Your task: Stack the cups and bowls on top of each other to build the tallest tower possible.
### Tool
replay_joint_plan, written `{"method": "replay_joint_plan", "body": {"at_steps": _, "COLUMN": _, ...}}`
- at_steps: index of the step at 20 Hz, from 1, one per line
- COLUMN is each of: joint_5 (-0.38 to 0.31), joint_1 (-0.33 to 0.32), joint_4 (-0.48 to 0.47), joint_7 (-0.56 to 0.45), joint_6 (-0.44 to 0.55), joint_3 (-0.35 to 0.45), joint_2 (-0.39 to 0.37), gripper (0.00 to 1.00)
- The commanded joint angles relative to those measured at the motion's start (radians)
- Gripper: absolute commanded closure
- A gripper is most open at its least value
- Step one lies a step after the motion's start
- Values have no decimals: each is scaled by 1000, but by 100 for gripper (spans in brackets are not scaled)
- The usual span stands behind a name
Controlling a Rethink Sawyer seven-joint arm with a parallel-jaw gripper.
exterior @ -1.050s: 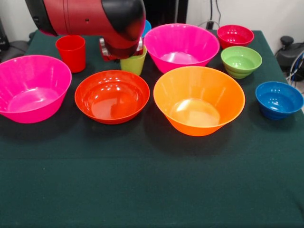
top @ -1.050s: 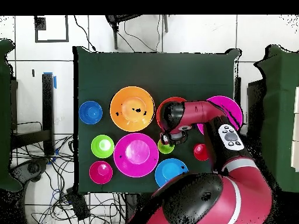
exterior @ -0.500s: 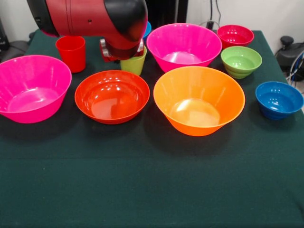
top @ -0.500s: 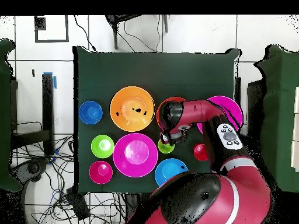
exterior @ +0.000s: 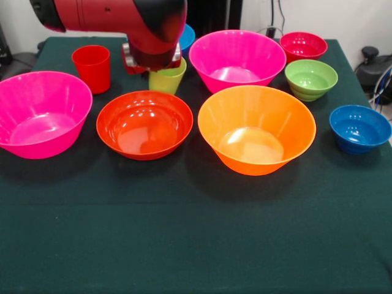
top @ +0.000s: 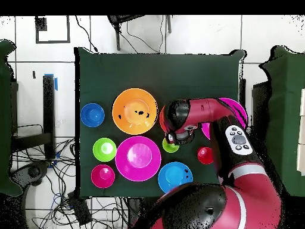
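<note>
My gripper [exterior: 154,64] reaches down into the lime green cup [exterior: 166,77] at the back of the table and is shut on it; the arm's head hides the fingers. The cup hangs slightly tilted, just behind the red-orange bowl [exterior: 144,125]. From above, the gripper [top: 173,138] sits over the cup [top: 171,145]. The red cup [exterior: 92,67] stands to the left. Both big pink bowls [exterior: 37,113] [exterior: 236,58], the orange bowl [exterior: 257,128], and the magenta-red [exterior: 303,46], green [exterior: 311,78] and dark blue [exterior: 360,127] bowls each stand alone.
A light blue bowl [exterior: 186,37] peeks out behind the arm and shows whole from above [top: 174,176]. The dark green tablecloth [exterior: 196,239] stretches across the front. Cables lie on the floor at the left [top: 41,173].
The gripper and the lime green cup have shifted together a little to the left and upward in the front view. The back pink bowl has shifted slightly to the right; the other bowls and the red cup have stayed put.
</note>
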Motion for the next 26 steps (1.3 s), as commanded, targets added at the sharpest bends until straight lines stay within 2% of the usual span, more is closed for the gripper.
{"method": "replay_joint_plan", "body": {"at_steps": 1, "joint_5": 60, "joint_1": 21, "joint_4": -10, "joint_7": -208, "joint_6": 156, "joint_3": 99, "joint_2": -87, "gripper": 100}}
{"method": "replay_joint_plan", "body": {"at_steps": 12, "joint_5": 133, "joint_1": 19, "joint_4": -86, "joint_7": -218, "joint_6": 346, "joint_3": 144, "joint_2": -78, "gripper": 100}}
{"method": "replay_joint_plan", "body": {"at_steps": 14, "joint_5": 148, "joint_1": 10, "joint_4": -86, "joint_7": -194, "joint_6": 296, "joint_3": 158, "joint_2": -74, "gripper": 100}}
{"method": "replay_joint_plan", "body": {"at_steps": 17, "joint_5": 165, "joint_1": -12, "joint_4": -66, "joint_7": -148, "joint_6": 106, "joint_3": 188, "joint_2": -77, "gripper": 100}}
{"method": "replay_joint_plan", "body": {"at_steps": 20, "joint_5": 158, "joint_1": -22, "joint_4": -63, "joint_7": -128, "joint_6": -32, "joint_3": 212, "joint_2": -85, "gripper": 100}}
{"method": "replay_joint_plan", "body": {"at_steps": 26, "joint_5": 159, "joint_1": -35, "joint_4": -64, "joint_7": -114, "joint_6": -123, "joint_3": 226, "joint_2": -98, "gripper": 100}}
